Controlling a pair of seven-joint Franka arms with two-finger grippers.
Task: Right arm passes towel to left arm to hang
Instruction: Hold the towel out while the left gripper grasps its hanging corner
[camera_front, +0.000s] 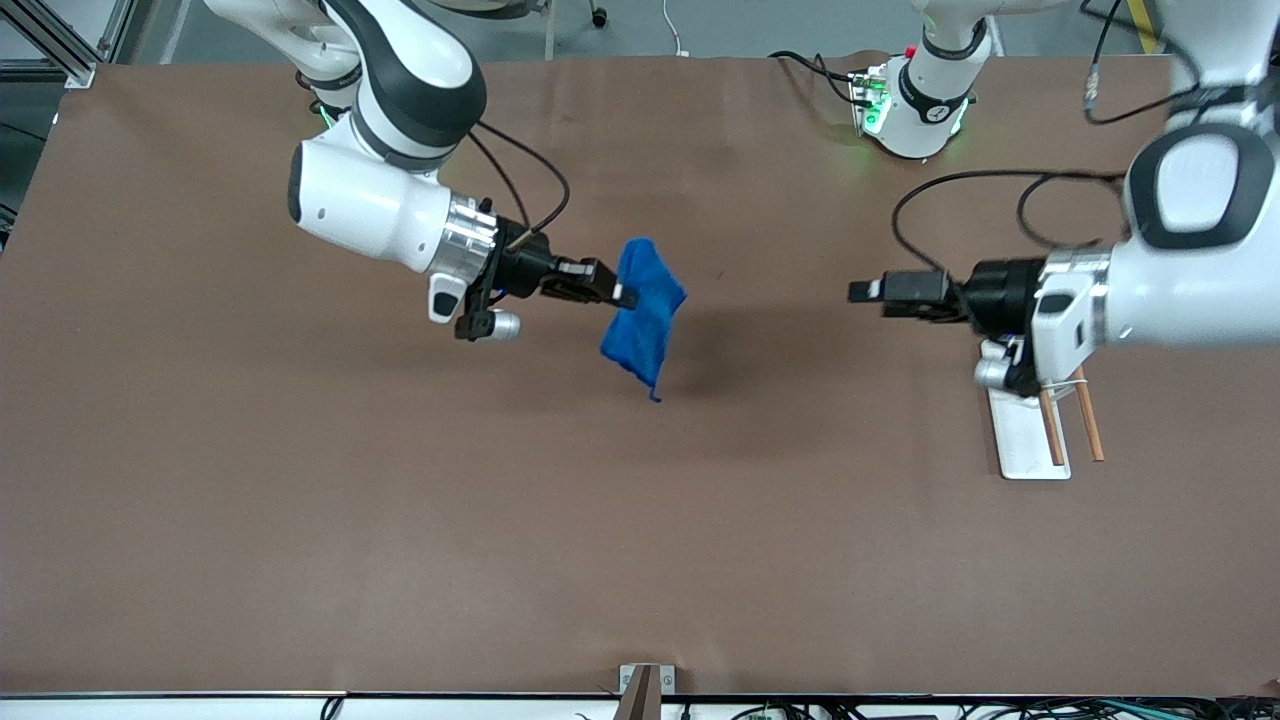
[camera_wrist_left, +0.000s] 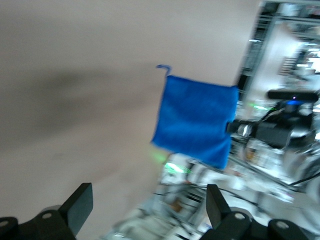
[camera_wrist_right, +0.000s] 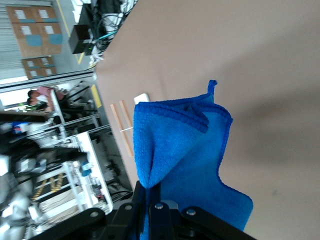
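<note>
The bright blue towel (camera_front: 643, 318) hangs in the air over the middle of the table, pinched at one edge by my right gripper (camera_front: 620, 290), which is shut on it. In the right wrist view the towel (camera_wrist_right: 185, 150) folds out from the closed fingers, its loop tag at the outer corner. My left gripper (camera_front: 862, 291) is held slanting down over the table toward the left arm's end, pointing at the towel with a wide gap between them. Its fingers (camera_wrist_left: 80, 205) stand wide apart and empty. The towel (camera_wrist_left: 196, 120) shows ahead of it, loop tag up.
A white tray (camera_front: 1025, 440) with two wooden rods (camera_front: 1088, 425) lies on the brown table under the left arm's wrist. It also shows in the right wrist view (camera_wrist_right: 122, 125). The left arm's base (camera_front: 915, 110) stands at the table's back edge.
</note>
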